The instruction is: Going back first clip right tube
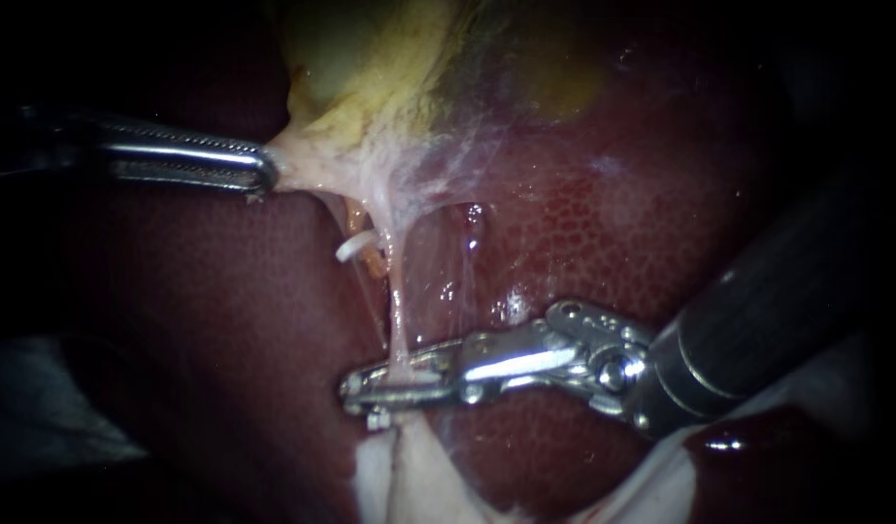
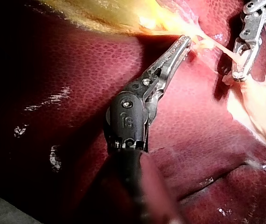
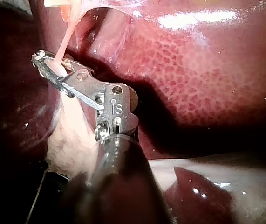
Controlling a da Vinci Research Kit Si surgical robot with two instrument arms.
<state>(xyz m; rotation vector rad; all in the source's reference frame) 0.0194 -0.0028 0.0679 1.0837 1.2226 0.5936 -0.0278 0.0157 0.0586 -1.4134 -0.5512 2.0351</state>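
My left instrument [image 1: 265, 172] comes in flat from the left. Its jaws are clamped on the pale fringe of tissue at the lower edge of the yellow-green gallbladder [image 1: 370, 58], drawing it taut to the left. Just right of and below that grip, a white clip [image 1: 354, 246] sits against a short orange tube [image 1: 373, 260]. Beside it the right tube [image 1: 399, 311] runs down as a thin, stretched pale strand over the dark red liver [image 1: 603, 223]. At the strand's lower end the jaws of my right instrument [image 1: 375, 386] are closed on the right tube, one on each side, just above a broader pale flap of tissue [image 1: 409, 475]. That instrument's dark shaft rises to the right.
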